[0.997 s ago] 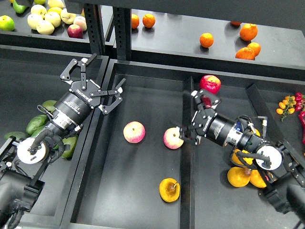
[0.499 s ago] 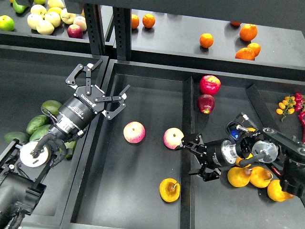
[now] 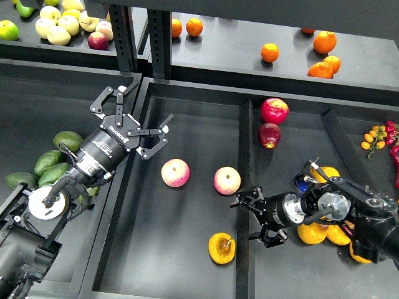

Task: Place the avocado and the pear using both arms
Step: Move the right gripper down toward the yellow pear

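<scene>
The pear point(image 3: 221, 248), golden with a brown stem patch, lies at the front of the middle tray point(image 3: 187, 112). Several green avocados point(image 3: 50, 163) lie in the left tray, partly hidden by my left arm. My left gripper point(image 3: 148, 109) is open and empty over the wall between the left and middle trays, above and right of the avocados. My right gripper point(image 3: 246, 218) is open and empty over the divider just right of the pear, a little above it and apart from it.
Two pink-yellow apples point(image 3: 176, 172) point(image 3: 227, 180) lie mid-tray. Two red apples point(image 3: 275, 110) sit in the right tray, with yellow-orange fruit point(image 3: 312, 233) under my right arm. Oranges point(image 3: 270, 52) and pale apples point(image 3: 59, 28) are on the back shelf. Cherry tomatoes point(image 3: 377, 134) are far right.
My right gripper swung down from beside the right apple to the divider next to the pear, still open. My left gripper moved a little to the right, still open.
</scene>
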Robot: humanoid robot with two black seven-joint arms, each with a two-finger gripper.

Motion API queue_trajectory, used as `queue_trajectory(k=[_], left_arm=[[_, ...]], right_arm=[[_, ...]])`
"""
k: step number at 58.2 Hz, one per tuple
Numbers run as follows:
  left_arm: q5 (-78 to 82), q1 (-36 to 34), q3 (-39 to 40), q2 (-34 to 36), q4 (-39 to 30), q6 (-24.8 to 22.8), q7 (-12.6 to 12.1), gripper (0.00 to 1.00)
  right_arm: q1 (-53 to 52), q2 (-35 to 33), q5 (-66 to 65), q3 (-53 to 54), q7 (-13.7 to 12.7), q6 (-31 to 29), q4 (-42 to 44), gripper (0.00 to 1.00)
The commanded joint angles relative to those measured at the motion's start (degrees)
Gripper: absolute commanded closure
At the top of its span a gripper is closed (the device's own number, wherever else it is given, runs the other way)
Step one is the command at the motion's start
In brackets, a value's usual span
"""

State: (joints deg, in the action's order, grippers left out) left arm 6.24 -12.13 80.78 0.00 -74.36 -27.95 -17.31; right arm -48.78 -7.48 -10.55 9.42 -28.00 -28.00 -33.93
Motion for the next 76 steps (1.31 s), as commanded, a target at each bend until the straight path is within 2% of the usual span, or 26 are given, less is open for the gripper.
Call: queue_trajectory(k=[1, 40, 76], left_arm=[[0.00, 0.00, -0.01, 0.00, 0.00, 0.00, 0.00, 0.00], [0.09, 0.09, -0.53, 0.00, -0.09, 0.00, -0.09, 0.00], [0.18, 0.35, -1.06, 0.00, 0.18, -0.05, -0.26, 0.00]], right_arm=[[0.00, 1.24, 0.09, -1.16, 0.00, 0.00, 0.44, 0.00], [1.93, 0.98, 4.83, -1.25, 0.00, 0.00, 1.23, 0.00], [7.47, -1.31, 8.61, -1.78, 0.00, 0.00, -2.64, 0.00]])
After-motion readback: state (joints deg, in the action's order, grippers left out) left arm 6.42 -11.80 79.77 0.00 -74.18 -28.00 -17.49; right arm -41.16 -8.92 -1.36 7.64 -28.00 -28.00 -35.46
